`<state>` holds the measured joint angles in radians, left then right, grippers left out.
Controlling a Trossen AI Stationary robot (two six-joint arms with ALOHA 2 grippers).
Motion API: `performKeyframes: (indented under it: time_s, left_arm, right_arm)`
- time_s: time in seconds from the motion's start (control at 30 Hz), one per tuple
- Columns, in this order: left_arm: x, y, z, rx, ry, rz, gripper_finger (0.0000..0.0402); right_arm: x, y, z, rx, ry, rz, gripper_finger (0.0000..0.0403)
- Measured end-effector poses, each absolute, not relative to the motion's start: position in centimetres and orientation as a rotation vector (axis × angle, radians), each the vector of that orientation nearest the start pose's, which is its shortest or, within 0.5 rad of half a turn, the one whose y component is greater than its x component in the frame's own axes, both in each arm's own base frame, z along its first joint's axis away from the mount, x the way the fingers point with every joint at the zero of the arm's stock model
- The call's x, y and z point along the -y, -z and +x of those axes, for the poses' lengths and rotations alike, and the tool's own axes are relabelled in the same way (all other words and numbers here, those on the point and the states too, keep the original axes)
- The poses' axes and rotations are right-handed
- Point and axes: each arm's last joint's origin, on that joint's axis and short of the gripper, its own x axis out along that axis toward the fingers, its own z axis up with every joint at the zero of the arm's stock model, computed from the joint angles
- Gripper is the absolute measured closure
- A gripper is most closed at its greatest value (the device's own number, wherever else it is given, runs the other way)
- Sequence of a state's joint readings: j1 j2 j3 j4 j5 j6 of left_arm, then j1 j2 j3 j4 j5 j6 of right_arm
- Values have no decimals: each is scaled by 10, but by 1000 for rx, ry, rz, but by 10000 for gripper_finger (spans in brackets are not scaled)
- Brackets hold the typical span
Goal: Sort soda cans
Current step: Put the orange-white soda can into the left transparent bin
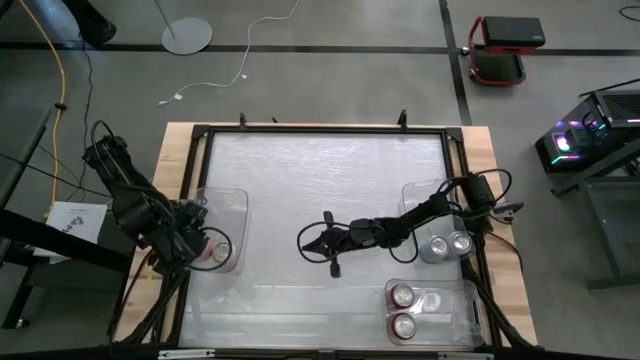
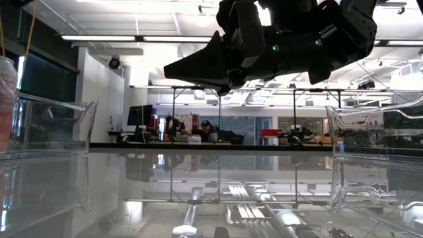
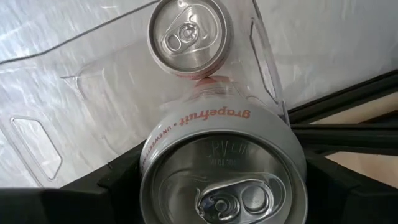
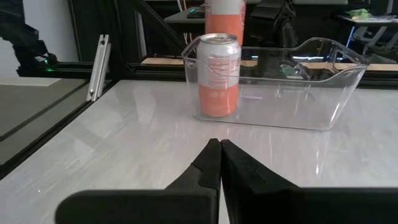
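White surface (image 1: 320, 180), framed in black. Clear tray (image 1: 225, 205) at left edge holds one pink-white can (image 3: 189, 37); left gripper (image 1: 195, 245) above it, jaws clamped on grapefruit can (image 3: 224, 168). Right gripper (image 1: 318, 243) mid-surface, jaws together, empty. Two silver cans (image 1: 448, 244) and two red cans (image 1: 404, 310) in right trays.

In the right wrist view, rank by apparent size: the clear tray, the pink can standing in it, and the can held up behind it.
1. Clear tray, widest by far.
2. Pink can standing inside the tray's end.
3. Held can: only its lower part shows at the frame's edge, and it sits farther off, so its rank is unsure.
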<state>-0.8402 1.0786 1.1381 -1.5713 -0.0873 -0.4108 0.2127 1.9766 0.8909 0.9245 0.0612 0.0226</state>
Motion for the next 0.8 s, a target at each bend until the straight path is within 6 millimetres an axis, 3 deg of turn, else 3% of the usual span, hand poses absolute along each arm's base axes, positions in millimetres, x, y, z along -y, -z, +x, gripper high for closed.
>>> performKeyframes:
  time_s: [0.37,0.8]
  left_arm:
    - [100,-275,92,-1586,192,351,114]
    - [102,-278,95,-1468,177,248,114]
  right_arm:
    - [-85,-142,377,-161,-163,-4,403]
    - [-85,-142,378,-157,-160,-4,403]
